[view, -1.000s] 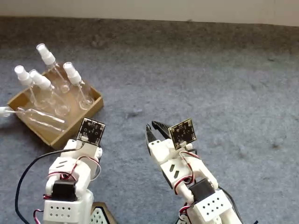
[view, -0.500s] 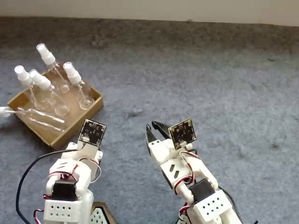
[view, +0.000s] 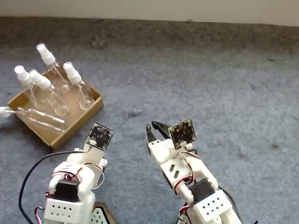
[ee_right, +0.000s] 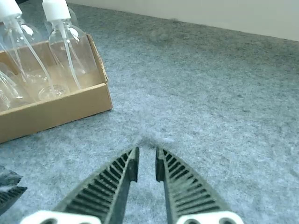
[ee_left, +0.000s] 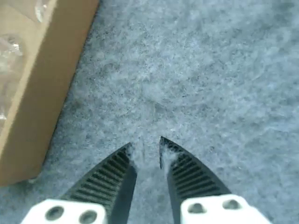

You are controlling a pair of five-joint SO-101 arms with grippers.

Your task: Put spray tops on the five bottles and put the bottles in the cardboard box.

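With all five capped bottles (view: pixel 49 93) seemingly home in the box (view: pixel 79 122), the left gripper (ee_left: pixel 145 142) and right gripper (ee_right: pixel 146 156) hang empty, fingers slightly parted.

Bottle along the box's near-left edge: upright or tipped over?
Tipped. The bottle lies on its side across the cardboard box, its spray top poking past the rim.

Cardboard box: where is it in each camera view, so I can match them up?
High view: the cardboard box sits at the left, ahead of the arms.
Left wrist view: its brown wall runs close beside the left pincer.
Right wrist view: it lies farther off, beyond the right pincer.
Shared landmark: the clear bottles inside it.
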